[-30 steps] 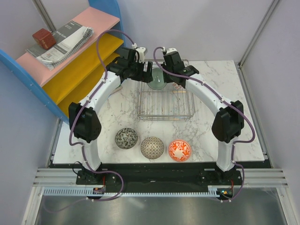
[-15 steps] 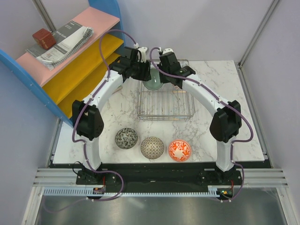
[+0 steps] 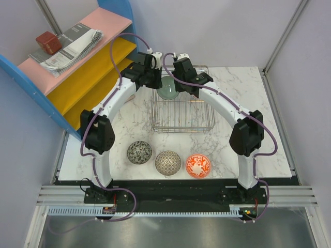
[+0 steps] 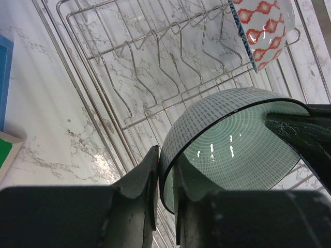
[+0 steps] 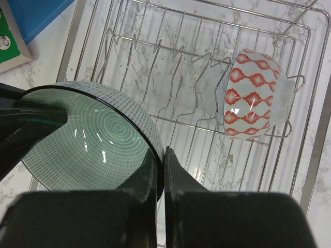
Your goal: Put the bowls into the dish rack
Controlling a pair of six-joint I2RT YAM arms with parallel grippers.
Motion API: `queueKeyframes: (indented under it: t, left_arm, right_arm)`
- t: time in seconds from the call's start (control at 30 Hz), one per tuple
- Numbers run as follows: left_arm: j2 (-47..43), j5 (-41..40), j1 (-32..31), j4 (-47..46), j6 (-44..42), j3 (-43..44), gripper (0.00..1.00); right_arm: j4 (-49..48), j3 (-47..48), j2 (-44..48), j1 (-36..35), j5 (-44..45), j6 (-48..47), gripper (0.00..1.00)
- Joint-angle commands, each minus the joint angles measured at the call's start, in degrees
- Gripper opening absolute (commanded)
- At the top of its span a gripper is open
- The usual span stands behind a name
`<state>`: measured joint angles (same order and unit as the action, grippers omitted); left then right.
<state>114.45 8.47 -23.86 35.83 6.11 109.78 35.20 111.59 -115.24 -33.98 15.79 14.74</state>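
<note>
A pale green bowl [image 3: 168, 91] hangs tilted over the far left corner of the silver wire dish rack [image 3: 182, 117]. My right gripper [image 5: 161, 170] is shut on its rim [image 5: 88, 144]. My left gripper [image 4: 166, 175] pinches the opposite rim [image 4: 238, 150], one finger inside and one outside. A bowl with red diamonds outside and blue inside [image 5: 253, 95] stands on edge among the rack's prongs [image 4: 264, 26]. On the near table sit a dark grey bowl [image 3: 139, 152], a beige-grey bowl [image 3: 168, 162] and a red-orange floral bowl [image 3: 198, 166].
A blue-framed pink-and-yellow shelf [image 3: 77, 62] stands at the far left, with a booklet and a red-brown block [image 3: 46, 41] on top. Both arms arch over the marble table [image 3: 248, 88] and meet above the rack's far side.
My left gripper has closed from wide open onto the green bowl's rim. The bowl and my right gripper have shifted slightly left over the rack.
</note>
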Motion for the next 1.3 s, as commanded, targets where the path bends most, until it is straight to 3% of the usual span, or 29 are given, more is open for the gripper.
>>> queueKeyframes:
  t: [0.0,0.13,0.37,0.67,0.77,1.07,1.27]
  left_arm:
    - [0.3,2.2,-1.5,-1.4,1.2,1.7,0.17]
    - [0.6,2.3,-1.5,-1.4,1.1,1.5,0.03]
    - [0.9,3.3,-1.6,-1.5,0.8,1.4,0.02]
    - [-1.3,6.7,-1.6,-1.6,-0.9,1.3,0.02]
    - [-2.2,8.0,-1.6,-1.6,-1.6,0.4,0.02]
    - [-4.5,9.9,-0.8,-1.6,-5.0,-3.2,0.02]
    - [-5.6,12.8,1.2,-1.6,-5.3,-3.7,0.02]
  right_arm:
    - [-4.4,3.6,0.0,-0.9,0.5,1.1,0.0]
    - [-4.4,4.2,-0.3,-1.1,0.2,1.0,0.0]
    - [-4.2,4.9,-1.0,-2.1,-1.8,0.6,0.03]
    - [-4.1,3.8,-1.1,-2.3,-4.5,-0.9,0.45]
    - [-4.1,3.4,-1.1,-2.3,-5.0,-1.3,0.53]
    - [-3.0,1.4,2.0,-1.0,-9.6,-4.7,0.97]
    - [-2.9,-1.0,4.8,2.0,-13.2,-5.2,0.98]
